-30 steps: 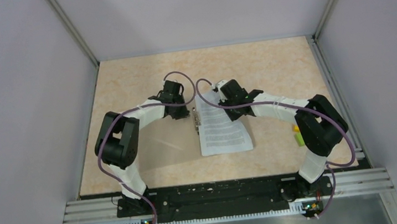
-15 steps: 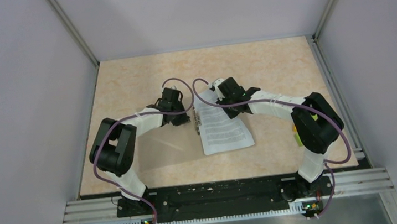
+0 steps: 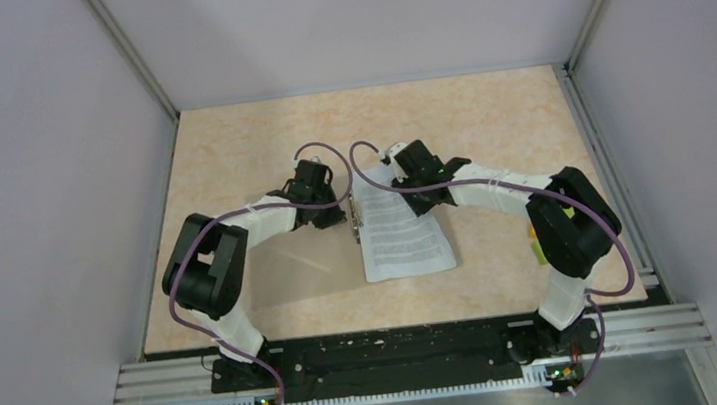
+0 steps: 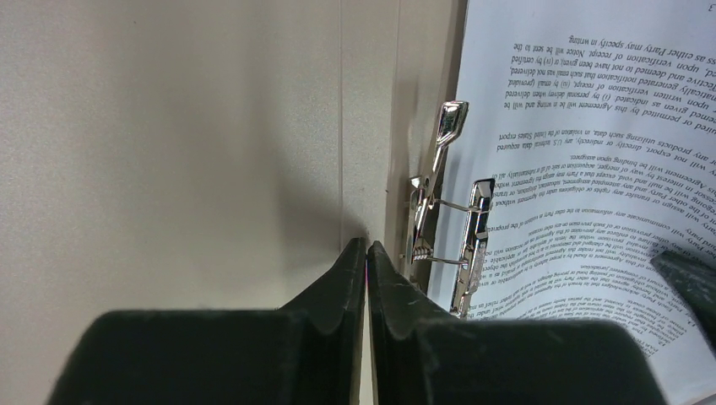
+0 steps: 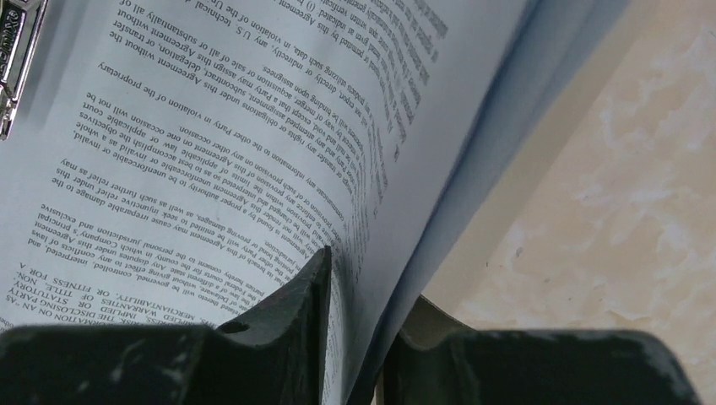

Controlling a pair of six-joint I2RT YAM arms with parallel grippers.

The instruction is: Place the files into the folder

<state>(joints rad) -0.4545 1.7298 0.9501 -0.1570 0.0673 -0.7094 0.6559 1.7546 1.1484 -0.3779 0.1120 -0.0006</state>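
Note:
The files (image 3: 405,238) are white printed sheets lying mid-table on the open brown folder (image 3: 326,261), next to its metal clip (image 3: 354,218). My left gripper (image 3: 344,214) is shut, with its fingertips on the flat folder; the clip (image 4: 447,211) stands just to their right. My right gripper (image 3: 411,182) is at the far right part of the files. In the right wrist view its fingers (image 5: 291,312) are parted around a curling bundle of sheets (image 5: 253,126), lifted off the folder (image 5: 515,211).
Small green and yellow blocks (image 3: 537,244) lie by the right arm's elbow. The beige marbled table (image 3: 486,114) is walled on three sides. Purple cables loop over both wrists.
Over the last second the left gripper shifted slightly towards me. In the last half second almost nothing moved.

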